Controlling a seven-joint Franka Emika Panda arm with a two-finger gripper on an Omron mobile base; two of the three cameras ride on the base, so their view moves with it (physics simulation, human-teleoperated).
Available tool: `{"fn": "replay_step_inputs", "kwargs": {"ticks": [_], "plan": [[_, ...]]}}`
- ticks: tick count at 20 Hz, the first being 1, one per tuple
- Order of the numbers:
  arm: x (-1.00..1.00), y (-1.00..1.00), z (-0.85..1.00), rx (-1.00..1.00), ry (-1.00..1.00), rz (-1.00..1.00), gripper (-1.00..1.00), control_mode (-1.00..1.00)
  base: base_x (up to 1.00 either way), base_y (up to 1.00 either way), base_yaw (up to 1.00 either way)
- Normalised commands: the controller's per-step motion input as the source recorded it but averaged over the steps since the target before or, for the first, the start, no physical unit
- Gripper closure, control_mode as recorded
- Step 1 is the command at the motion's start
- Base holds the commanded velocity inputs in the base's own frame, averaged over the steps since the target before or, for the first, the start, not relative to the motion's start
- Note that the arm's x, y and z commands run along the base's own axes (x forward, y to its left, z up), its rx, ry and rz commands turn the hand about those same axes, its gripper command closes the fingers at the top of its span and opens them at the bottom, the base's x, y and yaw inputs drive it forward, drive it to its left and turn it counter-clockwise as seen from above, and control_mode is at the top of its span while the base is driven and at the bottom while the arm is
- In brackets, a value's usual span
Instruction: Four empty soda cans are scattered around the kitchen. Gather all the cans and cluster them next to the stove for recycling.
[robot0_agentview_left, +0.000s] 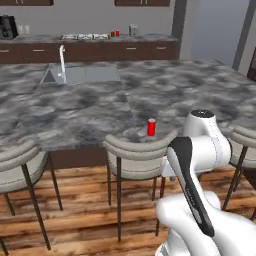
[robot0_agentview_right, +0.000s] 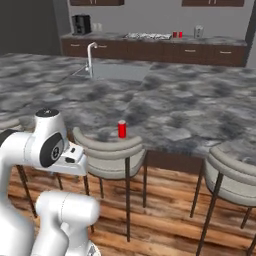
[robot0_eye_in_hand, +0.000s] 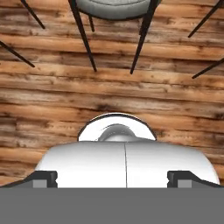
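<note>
One red soda can (robot0_agentview_left: 151, 127) (robot0_agentview_right: 121, 129) stands upright on the marble island, close to its front edge and just behind a stool back. Two more soda cans (robot0_agentview_left: 115, 34) (robot0_agentview_right: 177, 34) stand side by side on the far counter, right beside the stove (robot0_agentview_left: 85, 36) (robot0_agentview_right: 147, 36). My arm is folded up in front of the island, well short of the near can. In the hand view my gripper (robot0_eye_in_hand: 113, 179) points down at the wooden floor. It is open, with its fingertips (robot0_eye_in_hand: 43, 179) wide apart and nothing between them.
Stools (robot0_agentview_left: 137, 155) (robot0_agentview_right: 112, 152) line the island's front edge, with another stool (robot0_agentview_right: 235, 175) at the right. A sink (robot0_agentview_left: 80, 75) with a faucet (robot0_agentview_right: 91, 55) is set into the island's far side. A dark coffee machine (robot0_agentview_right: 81, 24) stands on the back counter.
</note>
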Motion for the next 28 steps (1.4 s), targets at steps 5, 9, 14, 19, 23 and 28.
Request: {"fn": "replay_step_inputs", "kwargs": {"ticks": [5, 9, 14, 19, 23, 28], "plan": [[0.00, 0.00, 0.00, 0.00, 0.00, 0.00, -1.00, 1.00, 0.81, 0.29, -0.31], [0.00, 0.00, 0.00, 0.00, 0.00, 0.00, -1.00, 1.00, 0.58, 0.00, -0.13], [0.00, 0.00, 0.00, 0.00, 0.00, 0.00, -1.00, 1.00, 0.60, 0.00, -0.06], [0.00, 0.00, 0.00, 0.00, 0.00, 0.00, -1.00, 1.00, 0.40, 0.00, -0.04], [0.00, 0.00, 0.00, 0.00, 0.00, 0.00, -1.00, 1.00, 0.22, 0.00, 0.00], [0.56, 0.00, 0.02, 0.00, 0.00, 0.00, -1.00, -1.00, 0.00, 0.00, 0.00]]}}
